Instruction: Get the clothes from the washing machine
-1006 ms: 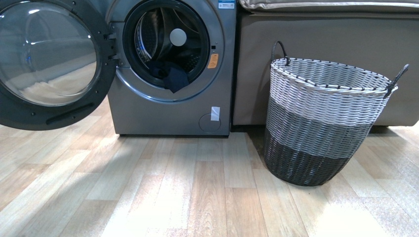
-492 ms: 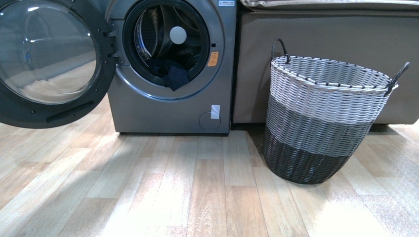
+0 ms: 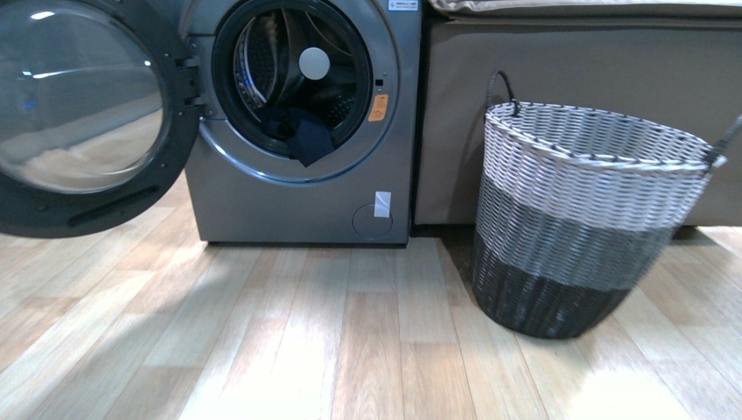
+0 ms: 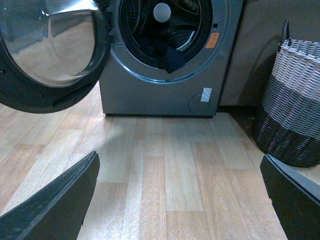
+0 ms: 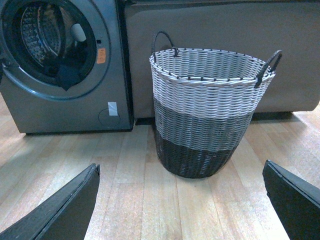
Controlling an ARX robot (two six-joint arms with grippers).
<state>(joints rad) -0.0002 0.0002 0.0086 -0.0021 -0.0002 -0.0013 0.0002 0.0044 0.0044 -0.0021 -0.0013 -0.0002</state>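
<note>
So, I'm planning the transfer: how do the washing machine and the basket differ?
The washing machine is grey metal; the basket is woven, banded white, grey and black. The machine opens frontward, door swung wide; the basket opens upward. The machine holds the clothes; the basket's inside is hidden. Both stand on the floor.

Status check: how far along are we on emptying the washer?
Done: the door of the washing machine stands wide open. In hand: nothing; the left gripper and right gripper are both open and empty, well short of the machine. Left: the clothes lie in the drum, one corner hanging over the porthole lip, to be pulled out. The bottom of the basket is hidden.
</note>
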